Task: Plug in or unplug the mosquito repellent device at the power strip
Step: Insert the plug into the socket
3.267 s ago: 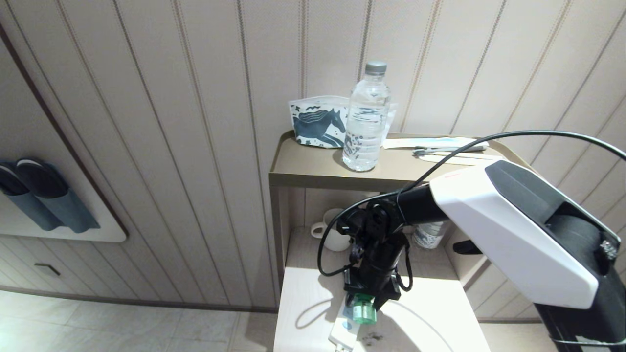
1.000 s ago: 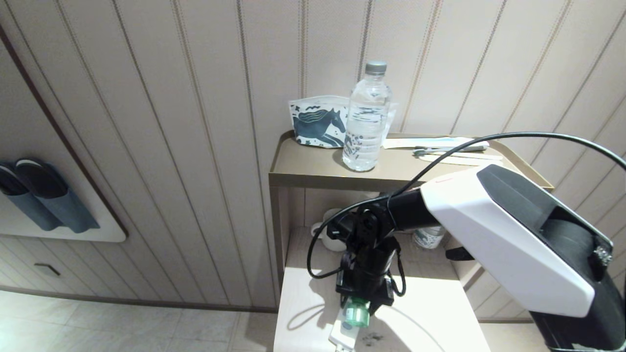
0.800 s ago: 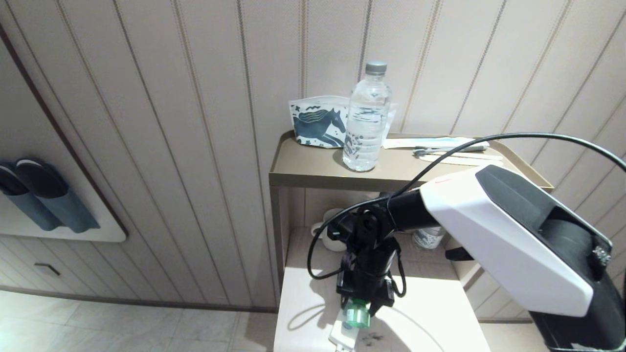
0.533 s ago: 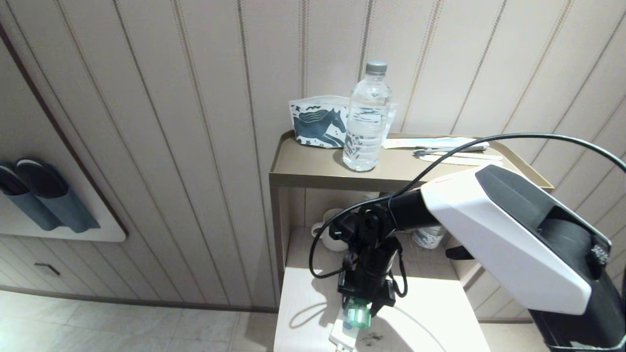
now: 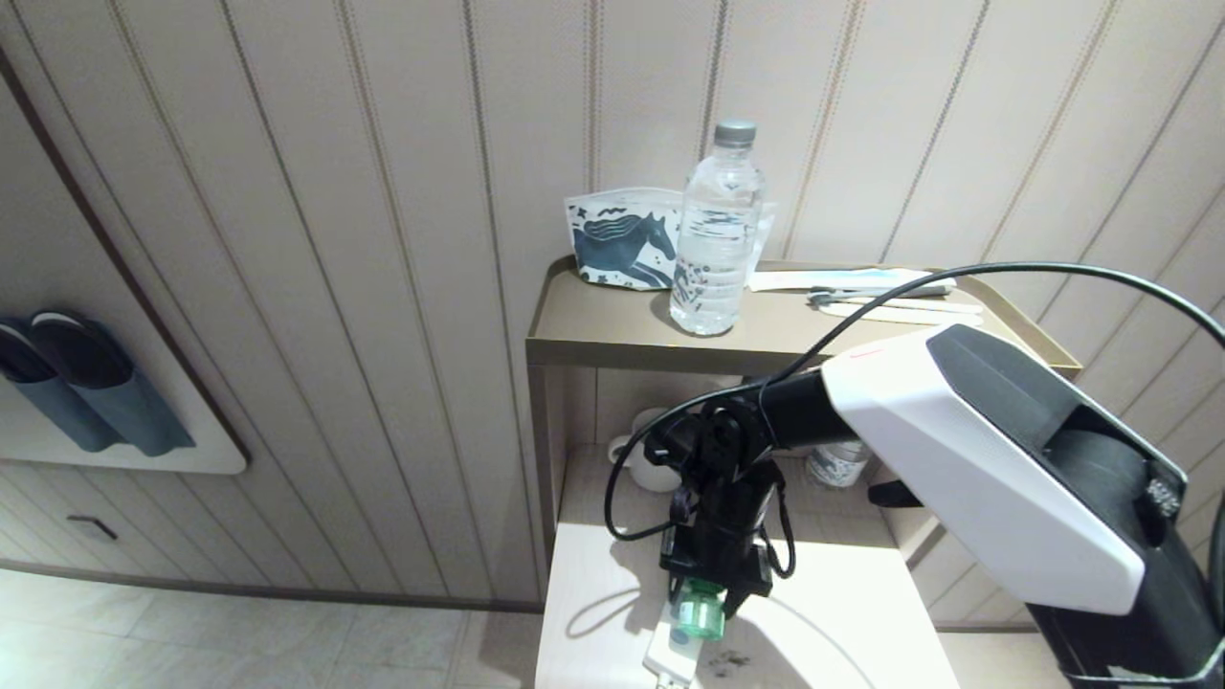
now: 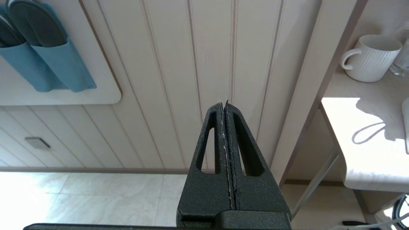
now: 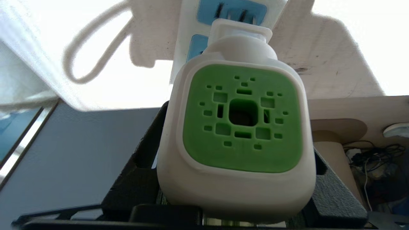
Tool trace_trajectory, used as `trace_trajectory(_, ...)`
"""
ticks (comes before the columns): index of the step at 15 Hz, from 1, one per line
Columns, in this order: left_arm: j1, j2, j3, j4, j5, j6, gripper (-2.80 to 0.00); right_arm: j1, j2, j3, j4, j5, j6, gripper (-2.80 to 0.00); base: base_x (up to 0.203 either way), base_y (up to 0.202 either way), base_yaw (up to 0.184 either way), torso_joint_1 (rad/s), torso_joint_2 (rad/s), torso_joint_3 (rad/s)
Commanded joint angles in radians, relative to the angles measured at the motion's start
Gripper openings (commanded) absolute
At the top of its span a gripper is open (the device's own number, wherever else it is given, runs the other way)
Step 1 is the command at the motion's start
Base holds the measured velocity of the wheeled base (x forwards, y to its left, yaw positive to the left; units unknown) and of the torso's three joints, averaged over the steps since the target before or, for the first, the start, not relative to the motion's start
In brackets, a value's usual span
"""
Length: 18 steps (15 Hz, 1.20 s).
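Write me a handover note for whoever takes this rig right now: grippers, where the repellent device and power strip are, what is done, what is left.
Right gripper: shut on the mosquito repellent device, fingers on both its sides, pointing down over the lower white shelf.
Left gripper: shut, empty, parked off to the side facing the wall panelling.
Power strip: flat on the shelf, near its front edge, cord looping away.
Device: its plug end sits right at a pale blue socket face; whether the prongs are seated cannot be told.
Done: device gripped and brought to the strip.
Left: confirm seating, or pull clear if unplugging, then release and withdraw.
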Motion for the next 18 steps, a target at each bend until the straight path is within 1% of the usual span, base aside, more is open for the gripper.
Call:
trace_trajectory(1,0.001,0.0,0.0,0.0,0.0,0.0,-2.8,0.002,0.006,-0.004,0.003,0.009,0.0,-2.8,0.0,0.0,0.0,0.0,0.0,0.0)
trace_trajectory(10,0.001,0.0,0.0,0.0,0.0,0.0,-2.8,0.002,0.007,-0.004,0.012,0.009,-0.014,-2.8,0.0,0.0,0.0,0.0,0.0,0.0)
trace_trajectory(12,0.001,0.0,0.0,0.0,0.0,0.0,-2.8,0.001,0.015,-0.021,0.034,0.009,-0.013,-2.8,0.0,0.0,0.0,0.0,0.0,0.0)
trace_trajectory(14,0.001,0.0,0.0,0.0,0.0,0.0,-2.8,-0.001,0.038,-0.073,0.079,0.008,-0.005,-2.8,0.0,0.0,0.0,0.0,0.0,0.0)
trace_trajectory(17,0.001,0.0,0.0,0.0,0.0,0.0,-2.8,-0.006,0.095,-0.197,0.198,0.008,0.012,-2.8,0.0,0.0,0.0,0.0,0.0,0.0)
trace_trajectory(18,0.001,0.0,0.0,0.0,0.0,0.0,-2.8,-0.007,0.102,-0.206,0.217,0.008,0.023,-2.8,0.0,0.0,0.0,0.0,0.0,0.0)
